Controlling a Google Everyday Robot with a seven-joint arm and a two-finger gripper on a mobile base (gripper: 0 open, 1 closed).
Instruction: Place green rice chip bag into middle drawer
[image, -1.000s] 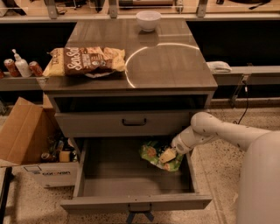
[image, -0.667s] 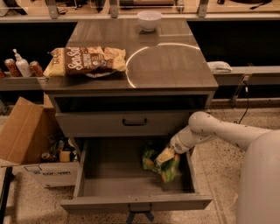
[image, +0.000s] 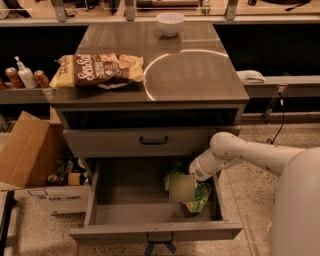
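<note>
The green rice chip bag (image: 198, 197) lies crumpled inside the open middle drawer (image: 120, 200), at its right side near the right wall. My gripper (image: 186, 183) reaches down into the drawer from the right, right at the bag's top; its tip is hidden, so I cannot tell whether it is touching the bag. The white arm (image: 235, 152) comes in from the lower right, over the drawer's right edge. The drawer's front panel (image: 155, 232) stands pulled out toward the camera.
A shut drawer front with a black bar handle (image: 153, 140) is just above the arm. A brown and yellow chip bag (image: 97, 70) and a white bowl (image: 170, 22) sit on the cabinet top. An open cardboard box (image: 30, 160) stands on the floor at left.
The green bag has moved lower and a little toward the drawer's front, and now lies on the drawer floor. The gripper end of the arm has moved slightly left.
</note>
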